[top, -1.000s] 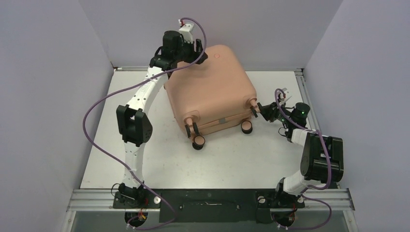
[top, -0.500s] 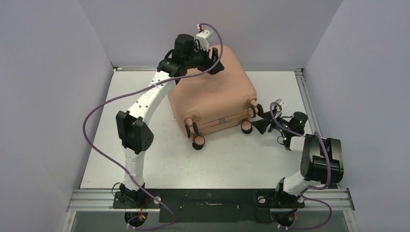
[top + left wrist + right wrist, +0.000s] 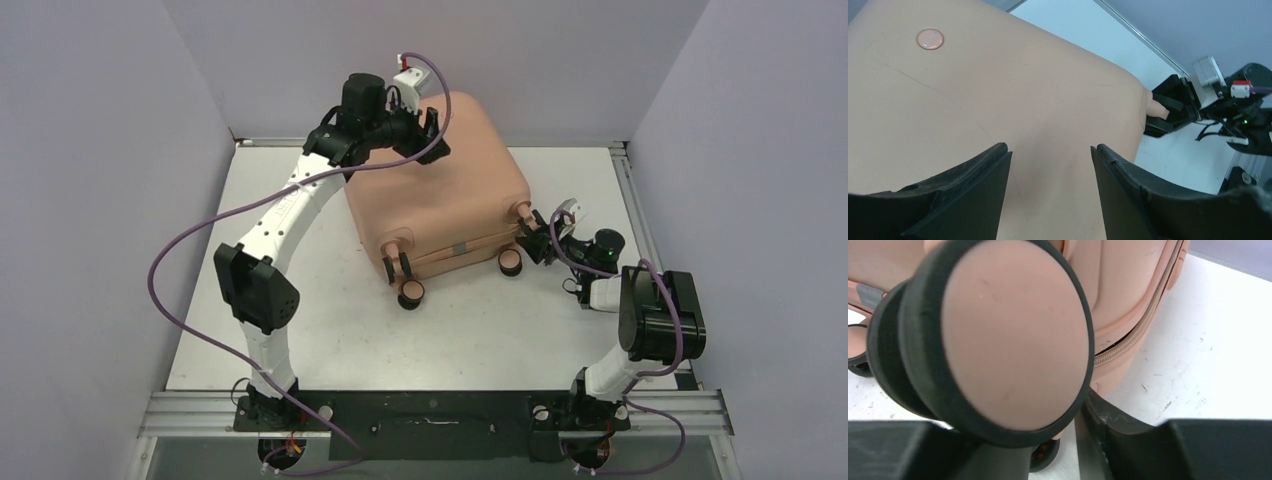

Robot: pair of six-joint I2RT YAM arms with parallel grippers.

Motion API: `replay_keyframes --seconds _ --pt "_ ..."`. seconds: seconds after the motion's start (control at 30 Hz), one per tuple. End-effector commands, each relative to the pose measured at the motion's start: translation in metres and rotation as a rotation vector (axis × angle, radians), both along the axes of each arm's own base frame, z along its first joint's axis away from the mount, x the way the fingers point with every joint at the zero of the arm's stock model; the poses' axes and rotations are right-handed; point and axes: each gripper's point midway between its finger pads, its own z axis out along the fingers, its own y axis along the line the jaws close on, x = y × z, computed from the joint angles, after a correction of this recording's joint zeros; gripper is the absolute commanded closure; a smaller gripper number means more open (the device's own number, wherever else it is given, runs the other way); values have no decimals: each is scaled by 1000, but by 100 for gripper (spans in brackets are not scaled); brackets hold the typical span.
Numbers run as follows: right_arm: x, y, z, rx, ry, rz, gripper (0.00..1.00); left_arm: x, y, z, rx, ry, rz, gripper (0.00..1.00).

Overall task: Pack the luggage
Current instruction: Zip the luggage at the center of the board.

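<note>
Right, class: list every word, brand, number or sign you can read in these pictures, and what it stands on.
No text here can be read.
Round logo dot on the luggage: a faint mark inside, too blurred to read.
Grey patch on the luggage's wheeled end: too small to tell if printed.

We see a white tabletop (image 3: pixel 480 335) enclosed by plain lavender-grey walls (image 3: pixel 90 200). A metal rail (image 3: pixel 200 412) edges its near side; lighting is even.
</note>
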Motion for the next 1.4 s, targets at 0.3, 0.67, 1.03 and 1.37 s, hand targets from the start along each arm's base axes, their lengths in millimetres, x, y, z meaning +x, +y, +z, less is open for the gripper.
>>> replay_keyframes --seconds 0.3,0.67,1.03,1.37 --pt "21 4 26 36 -67 20 95 -125 -8 -37 234 18 -384 43" --pt "37 -19 33 227 15 -55 95 -117 25 -119 591 -31 -233 60" --pt "67 -62 30 56 28 -327 95 -142 52 -163 860 -19 -302 80" --pt "84 -89 45 1 20 -483 95 -167 92 -194 1033 77 -350 100"
